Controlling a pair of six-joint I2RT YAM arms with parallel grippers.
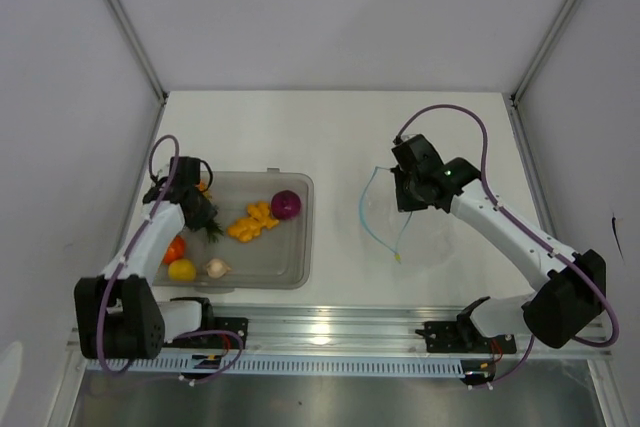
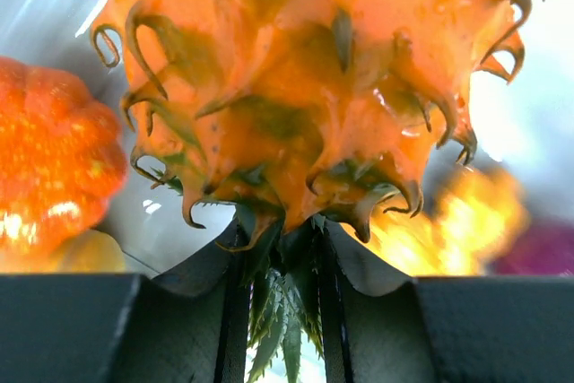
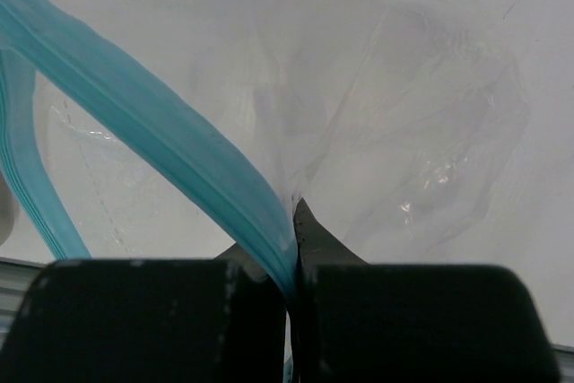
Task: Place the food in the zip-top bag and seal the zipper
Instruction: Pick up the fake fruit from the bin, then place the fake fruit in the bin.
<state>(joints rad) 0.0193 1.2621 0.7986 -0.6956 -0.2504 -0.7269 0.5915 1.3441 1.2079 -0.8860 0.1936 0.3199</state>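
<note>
White tabletop, pale walls around it, aluminium rail at the near edge; on the left, inside the translucent grey rectangular tub, the left gripper nips the green leaves of the orange spiky toy fruit; purple round onion, yellow lemon and pale garlic bulb share that tub; well apart on the right, the right gripper is clamped on the light-blue zipper strip of the clear crinkly plastic bag, which is held up over the table.
</note>
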